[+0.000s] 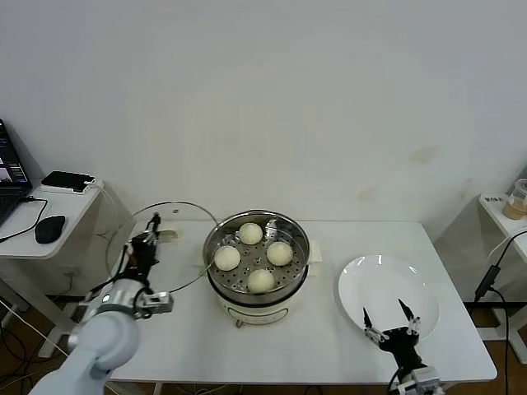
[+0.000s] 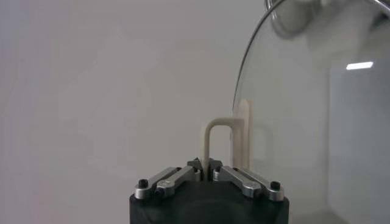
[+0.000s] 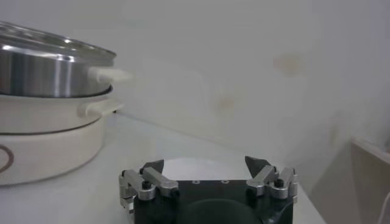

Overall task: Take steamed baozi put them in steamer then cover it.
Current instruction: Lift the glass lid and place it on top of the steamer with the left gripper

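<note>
Four cream-white baozi lie in the shiny steel steamer, which sits on its cream pot base at the table's middle. My left gripper is shut on the cream bar handle of the clear glass cover. It holds the cover tilted up, left of the steamer and above the table. The cover also shows in the left wrist view. My right gripper is open and empty over the near edge of the white plate. The steamer shows in the right wrist view.
A side table on the left carries a black mouse, a laptop and a small black box. A shelf with a jar stands at the far right. The wall runs close behind the table.
</note>
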`<state>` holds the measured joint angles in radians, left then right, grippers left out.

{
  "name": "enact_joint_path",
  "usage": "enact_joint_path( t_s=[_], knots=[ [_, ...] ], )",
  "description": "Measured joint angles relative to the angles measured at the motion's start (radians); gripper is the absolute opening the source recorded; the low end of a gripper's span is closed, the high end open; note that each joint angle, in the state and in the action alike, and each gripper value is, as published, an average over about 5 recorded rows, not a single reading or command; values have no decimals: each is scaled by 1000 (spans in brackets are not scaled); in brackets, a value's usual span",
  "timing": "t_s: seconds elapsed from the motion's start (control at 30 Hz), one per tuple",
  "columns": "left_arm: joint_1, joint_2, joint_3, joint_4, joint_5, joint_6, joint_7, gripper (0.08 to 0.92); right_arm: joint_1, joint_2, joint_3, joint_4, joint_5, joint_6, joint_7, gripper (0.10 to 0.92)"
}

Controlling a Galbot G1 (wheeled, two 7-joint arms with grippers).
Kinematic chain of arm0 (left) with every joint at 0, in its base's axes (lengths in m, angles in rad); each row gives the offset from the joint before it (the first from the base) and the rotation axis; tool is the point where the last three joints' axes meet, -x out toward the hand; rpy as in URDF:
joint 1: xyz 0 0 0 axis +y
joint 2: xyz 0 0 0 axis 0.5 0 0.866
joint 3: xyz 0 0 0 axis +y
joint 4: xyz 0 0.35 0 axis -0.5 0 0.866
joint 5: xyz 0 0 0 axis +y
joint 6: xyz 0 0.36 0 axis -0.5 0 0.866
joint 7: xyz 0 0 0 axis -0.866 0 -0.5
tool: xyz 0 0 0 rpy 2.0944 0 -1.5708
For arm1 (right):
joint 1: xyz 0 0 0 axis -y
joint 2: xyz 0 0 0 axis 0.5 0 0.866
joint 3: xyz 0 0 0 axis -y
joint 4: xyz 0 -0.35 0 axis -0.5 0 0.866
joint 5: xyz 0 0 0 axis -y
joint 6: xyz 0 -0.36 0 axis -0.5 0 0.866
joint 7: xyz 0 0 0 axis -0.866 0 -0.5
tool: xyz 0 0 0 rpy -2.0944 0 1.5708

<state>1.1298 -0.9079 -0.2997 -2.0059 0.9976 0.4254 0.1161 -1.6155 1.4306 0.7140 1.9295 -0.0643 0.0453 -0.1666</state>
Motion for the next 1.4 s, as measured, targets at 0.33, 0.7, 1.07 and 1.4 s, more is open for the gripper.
enact_joint_path(
  t_s=[0.33, 0.7, 1.07, 1.4],
  knots=[
    [-198, -98, 207, 42, 69, 114, 95, 138, 27, 23, -46, -28, -49, -1, -2, 823],
    [-278, -250, 351, 107, 215, 155, 169, 138, 38, 31, -65, -48, -86, 1, -7, 823],
    [-299, -375, 389, 180, 312, 156, 178, 138, 43, 27, -74, -62, -101, 8, -8, 823],
    [-287, -422, 393, 225, 358, 142, 181, 138, 41, 25, -77, -70, -110, 15, -8, 823]
  ],
)
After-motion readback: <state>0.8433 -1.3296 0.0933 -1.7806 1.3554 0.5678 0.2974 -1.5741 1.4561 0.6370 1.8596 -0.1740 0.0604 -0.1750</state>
